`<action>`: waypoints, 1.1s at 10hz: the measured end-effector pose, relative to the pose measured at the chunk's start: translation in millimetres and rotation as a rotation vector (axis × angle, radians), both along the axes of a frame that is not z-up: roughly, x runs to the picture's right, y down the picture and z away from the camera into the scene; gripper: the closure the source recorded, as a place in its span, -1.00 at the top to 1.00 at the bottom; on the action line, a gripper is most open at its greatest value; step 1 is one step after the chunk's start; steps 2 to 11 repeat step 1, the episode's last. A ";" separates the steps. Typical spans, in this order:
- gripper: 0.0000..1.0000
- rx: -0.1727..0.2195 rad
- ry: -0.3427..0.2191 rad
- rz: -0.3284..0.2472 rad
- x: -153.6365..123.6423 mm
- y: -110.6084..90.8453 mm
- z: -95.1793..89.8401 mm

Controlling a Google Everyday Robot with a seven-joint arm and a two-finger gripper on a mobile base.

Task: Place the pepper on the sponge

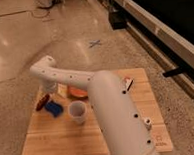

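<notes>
The pepper [42, 102], small and dark red, lies on the wooden table [60, 139] at the left. It touches the upper left edge of the bright blue sponge [54, 108]. My gripper [50, 88] hangs just above and to the right of the pepper, behind the sponge, at the end of the white arm [107, 106]. The arm's wrist hides the gripper's tip.
A white cup [78, 112] stands right of the sponge. An orange bowl [77, 92] sits behind it, partly hidden by the arm. A red and white object [128, 83] lies at the back right, and a small white piece [147, 122] at the front right.
</notes>
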State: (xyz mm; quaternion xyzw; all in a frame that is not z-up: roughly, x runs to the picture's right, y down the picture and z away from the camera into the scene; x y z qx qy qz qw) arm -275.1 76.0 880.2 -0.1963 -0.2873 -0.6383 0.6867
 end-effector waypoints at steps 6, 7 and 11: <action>0.60 -0.001 -0.001 0.000 -0.6 0.3 -0.3; 0.60 -0.001 -0.001 0.000 -0.6 0.3 -0.3; 0.60 -0.001 -0.001 0.000 -0.6 0.3 -0.3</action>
